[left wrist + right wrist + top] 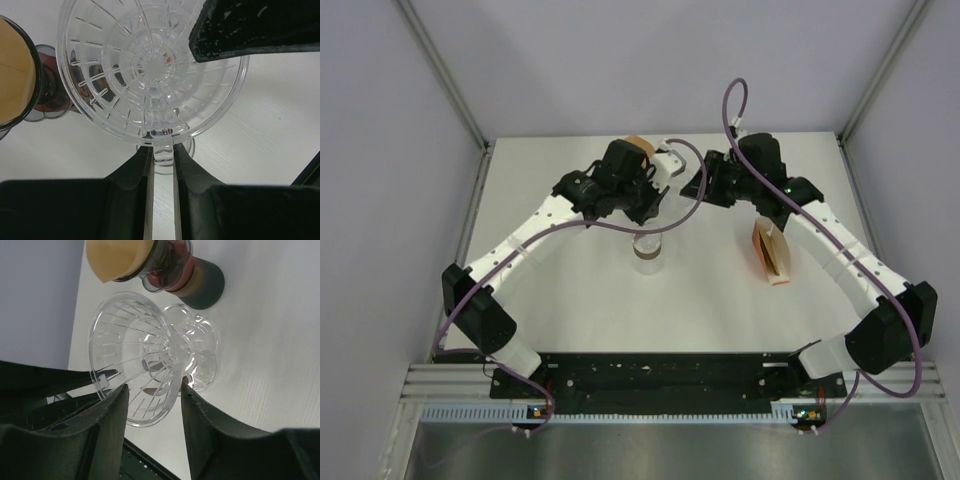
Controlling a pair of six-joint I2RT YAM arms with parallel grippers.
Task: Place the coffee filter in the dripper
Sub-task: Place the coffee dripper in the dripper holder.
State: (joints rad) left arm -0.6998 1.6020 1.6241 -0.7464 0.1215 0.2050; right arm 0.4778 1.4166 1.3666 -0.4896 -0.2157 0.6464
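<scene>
The clear ribbed dripper (150,65) hangs off the table, tilted, as the right wrist view (145,355) shows. My left gripper (163,147) is shut on its small clear handle tab (163,152). My right gripper (153,386) is open, its jaws straddling the dripper's cone and rim. In the top view both grippers, left (665,190) and right (698,185), meet at the back centre and hide the dripper. A tan paper filter (117,257) sits in a dark reddish dripper on a stand. More filters stand in a holder (770,255) at the right.
A clear glass with a brown base (647,247) stands on the table just in front of the left gripper. The dark stand with the tan filter (638,145) is at the back, close behind the left gripper. Grey walls enclose the table.
</scene>
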